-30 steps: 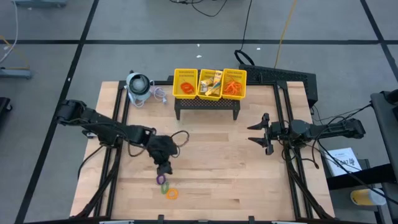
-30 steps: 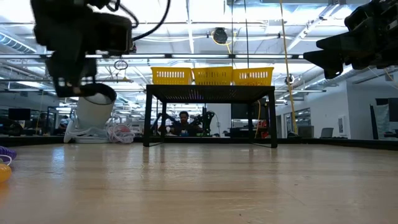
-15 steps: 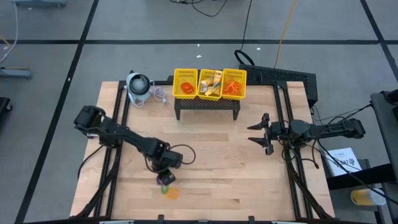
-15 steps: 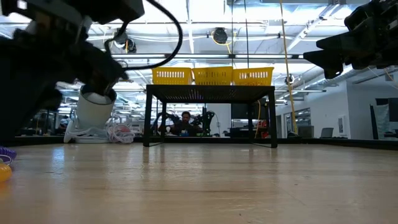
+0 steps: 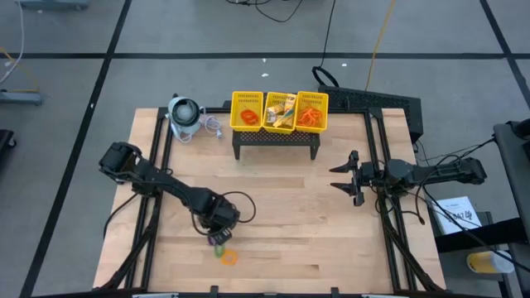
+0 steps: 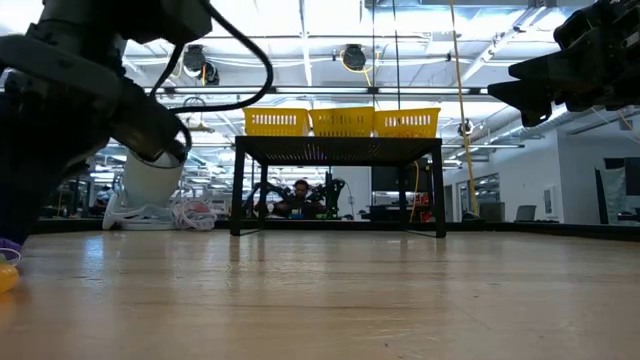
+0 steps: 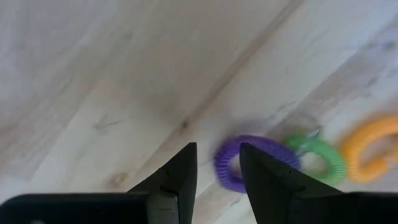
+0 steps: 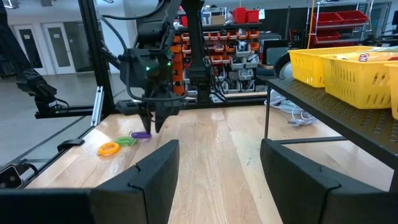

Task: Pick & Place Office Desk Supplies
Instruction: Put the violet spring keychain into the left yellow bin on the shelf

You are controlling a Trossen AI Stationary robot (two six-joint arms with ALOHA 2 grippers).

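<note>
Left gripper [image 7: 217,171] low over the purple ring [image 7: 252,162], jaws parted, nothing grasped.
Three rings in a row on the table [image 5: 331,223]: one purple, one green [image 7: 318,157], one orange [image 7: 370,146]; right gripper [image 5: 338,175] waits, spread wide.

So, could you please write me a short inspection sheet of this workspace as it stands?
Surface: wooden table, mostly bare.
Job's things: purple ring, green ring and orange ring in a row near the front edge; three yellow baskets on a black stand, holding supplies.
Clutter: grey round device at the back left.
Hands: left hand open, low over the purple ring; right hand open, raised, idle.
Cables: cord beside the device.
Surroundings: workshop shelving; a person beyond the table.
</note>
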